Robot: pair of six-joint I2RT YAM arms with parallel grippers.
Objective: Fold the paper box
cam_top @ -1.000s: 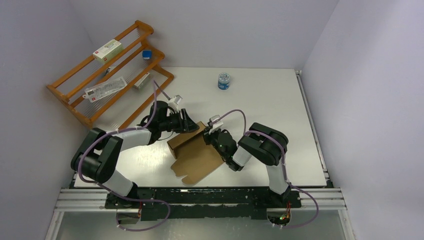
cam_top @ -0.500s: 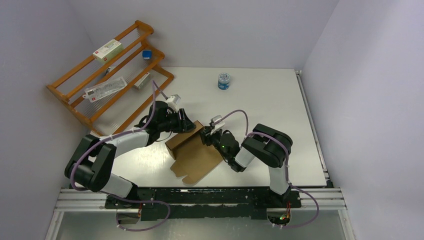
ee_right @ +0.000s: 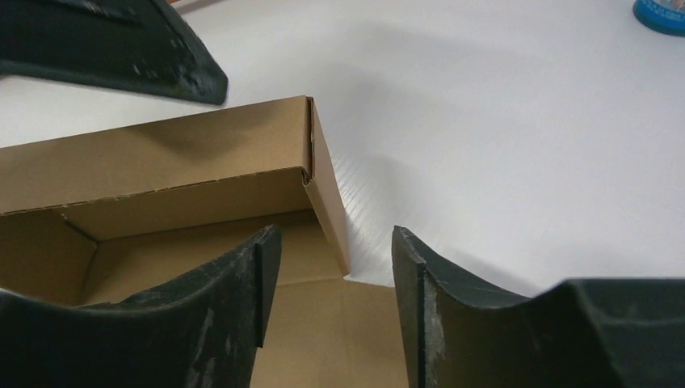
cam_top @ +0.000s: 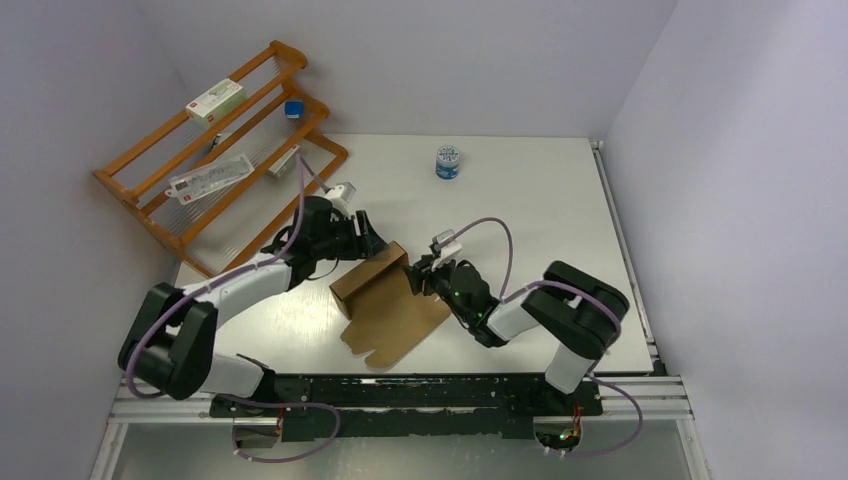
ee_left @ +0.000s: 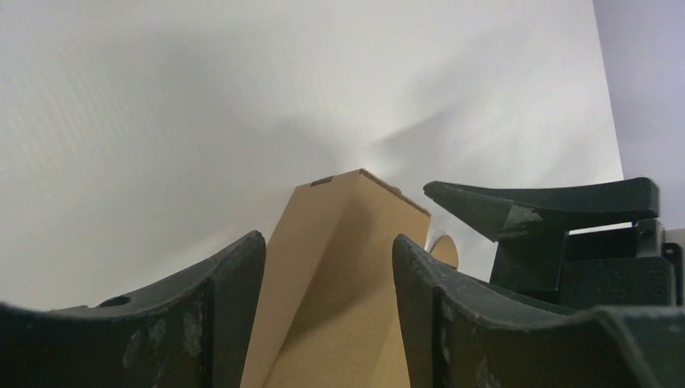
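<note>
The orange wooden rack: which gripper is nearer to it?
Left. The left gripper sits right of the rack; the right gripper is farther, at the brown cardboard box's right end.

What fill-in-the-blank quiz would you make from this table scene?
The paper box is made of ___ cardboard. In the top view, the wooden rack stands to the box's ___. The small tub at the far edge of the table is white and ___.
Missing words: brown; left; blue.
</note>
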